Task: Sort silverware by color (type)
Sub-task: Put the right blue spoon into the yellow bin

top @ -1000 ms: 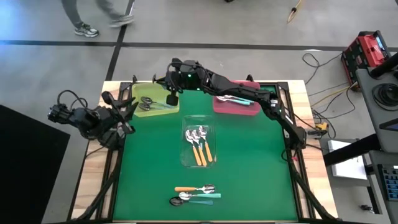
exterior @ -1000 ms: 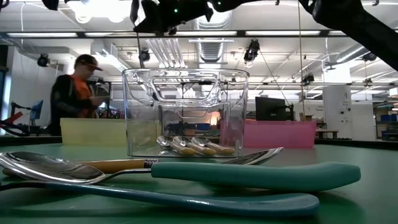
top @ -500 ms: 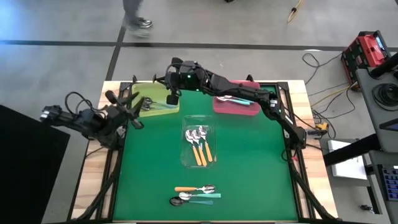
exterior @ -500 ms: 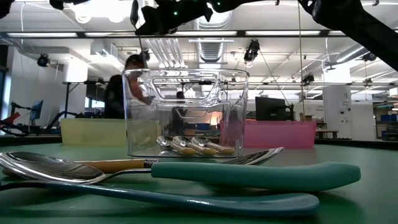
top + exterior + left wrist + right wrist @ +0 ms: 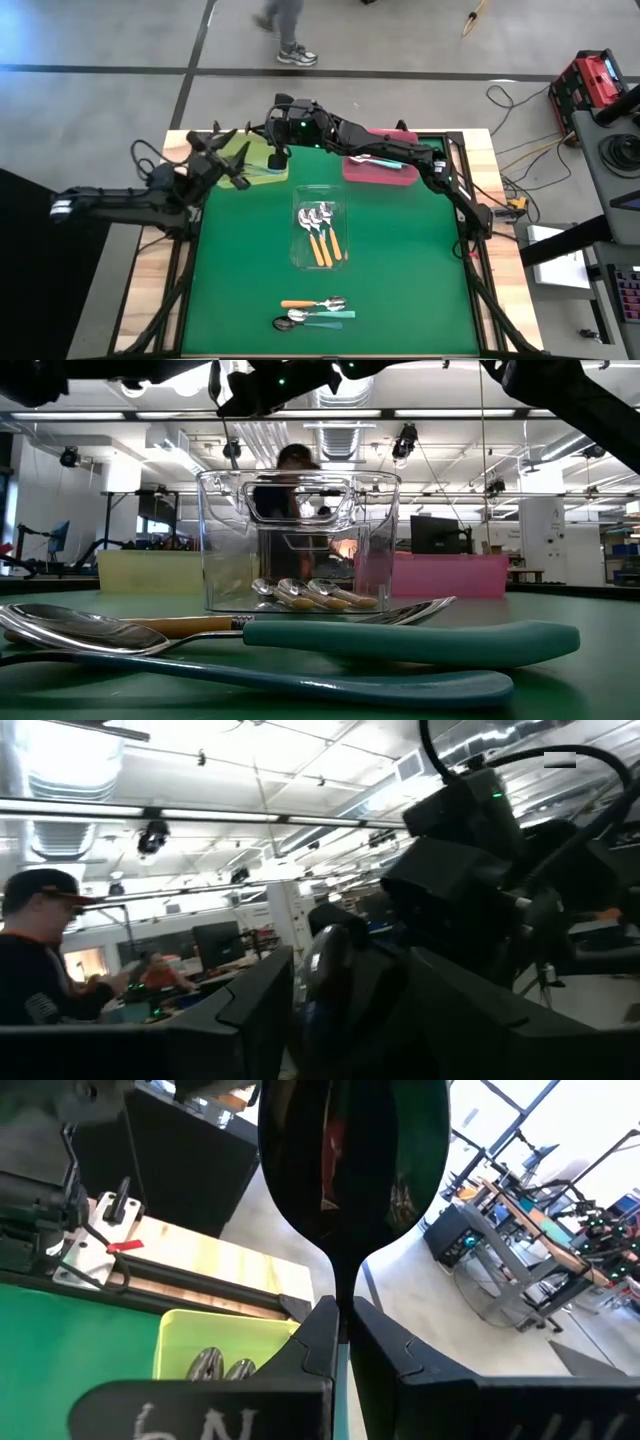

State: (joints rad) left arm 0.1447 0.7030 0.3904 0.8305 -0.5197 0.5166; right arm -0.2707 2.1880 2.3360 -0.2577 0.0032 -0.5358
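Yellow tray [image 5: 258, 172] is my reference. My right gripper [image 5: 277, 157] is hovering over it – jaws fully closed, pinching the neck of one dark-bowled spoon [image 5: 350, 1160], bowl pointing up and handle hanging down toward the tray. A couple of shiny spoon bowls [image 5: 222, 1365] are lying inside the tray below it.

My left gripper [image 5: 232, 160] is sitting at the yellow tray's outer end, just beside the right one – fingers standing well apart, gripping nothing.

Pink tray [image 5: 385, 172] is sitting near the yellow tray along the same table edge, holding teal-handled spoons [image 5: 375, 158]. Clear tray [image 5: 300, 255] is sitting well apart from the yellow tray, mid-mat, holding three orange-handled spoons [image 5: 322, 235]. Loose spoons [image 5: 315, 310], orange- and teal-handled, are lying farthest from the yellow tray, at the opposite edge of the green mat [image 5: 410, 270].
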